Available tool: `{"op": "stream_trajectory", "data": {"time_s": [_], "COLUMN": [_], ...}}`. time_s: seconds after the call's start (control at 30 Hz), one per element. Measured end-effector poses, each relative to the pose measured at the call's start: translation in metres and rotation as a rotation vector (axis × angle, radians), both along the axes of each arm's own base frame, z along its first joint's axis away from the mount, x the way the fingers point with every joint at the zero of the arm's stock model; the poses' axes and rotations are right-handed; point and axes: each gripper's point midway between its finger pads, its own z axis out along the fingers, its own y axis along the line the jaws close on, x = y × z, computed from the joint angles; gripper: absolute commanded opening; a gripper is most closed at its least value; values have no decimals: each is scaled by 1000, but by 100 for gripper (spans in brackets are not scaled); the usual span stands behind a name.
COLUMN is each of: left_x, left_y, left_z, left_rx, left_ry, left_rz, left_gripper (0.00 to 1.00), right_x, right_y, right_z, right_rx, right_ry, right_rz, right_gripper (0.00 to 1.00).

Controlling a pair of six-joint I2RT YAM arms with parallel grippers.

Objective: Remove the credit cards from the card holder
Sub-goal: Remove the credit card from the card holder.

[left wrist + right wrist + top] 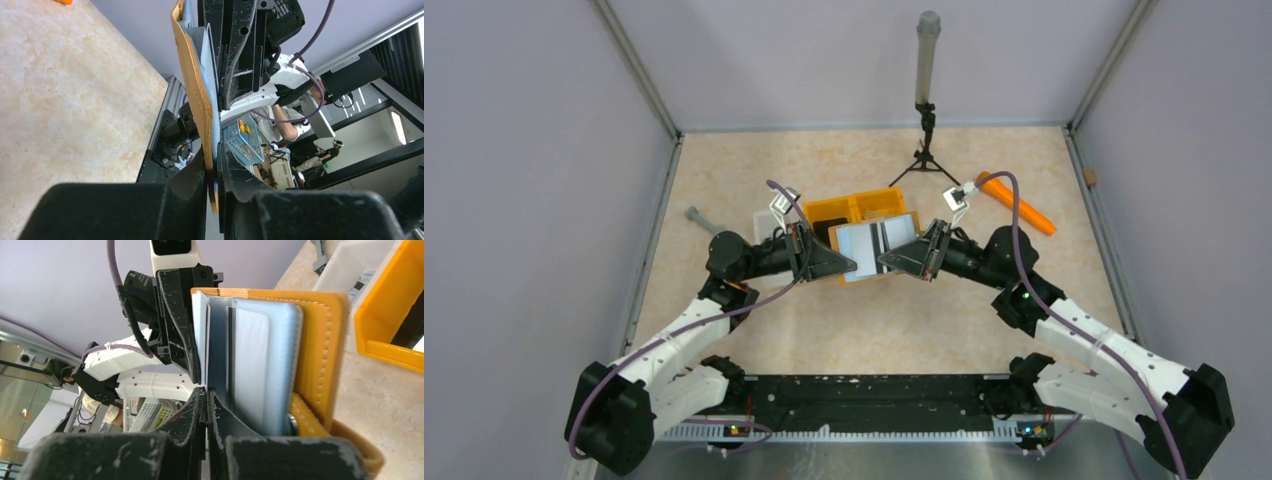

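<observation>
The tan card holder (869, 279) hangs above the table's middle, held between both arms and open toward the top camera. Pale credit cards (874, 243) with dark stripes show in its pockets. My left gripper (848, 265) is shut on the holder's left end. In the left wrist view its jaws (214, 161) pinch the tan leather (192, 85) and a pale card edge (206, 55). My right gripper (887, 259) meets the cards from the right. In the right wrist view its jaws (206, 392) are shut on a thin card edge, beside the stacked cards (260, 360) and the holder (320, 350).
Orange plastic bins (856, 207) stand just behind the held holder, with a white bin (762, 222) to their left. An orange stick (1016, 203) lies at the back right. A small tripod with a grey pole (925, 140) stands at the back. A grey tool (700, 217) lies at the left.
</observation>
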Motion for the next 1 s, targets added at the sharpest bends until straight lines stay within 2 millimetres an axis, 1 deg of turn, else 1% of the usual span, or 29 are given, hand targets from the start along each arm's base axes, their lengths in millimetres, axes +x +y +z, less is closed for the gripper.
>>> {"op": "stream_trajectory", "data": {"time_s": [0.07,0.13,0.37,0.57,0.73,0.8,0.87,0.93,1.0], "left_x": [-1,-1,0,5,11,17,30,44,58], "left_y": [0,0,0,0,4,7,13,20,30], "left_z": [0,-2,-5,-10,-15,-23,-32,-36,-37], "left_rx": [-3,-5,1,7,22,56,117,176,239], "left_ry": [5,11,20,43,58,73,100,111,103], "left_rz": [-4,-6,-4,21,52,91,170,258,355], "left_gripper": [3,0,0,0,0,0,0,0,0], "right_x": [0,0,3,10,16,19,23,25,28], "right_y": [0,0,-4,-15,-21,-25,-28,-31,-32], "right_z": [0,-1,-11,-14,-25,-29,-33,-35,-36], "right_rx": [-1,-5,-45,-75,-123,-156,-195,-232,-270], "right_ry": [1,5,8,-10,-18,-24,-35,-53,-77], "right_rz": [1,2,-20,-60,-91,-111,-132,-145,-149], "right_gripper": [0,0,0,0,0,0,0,0,0]}}
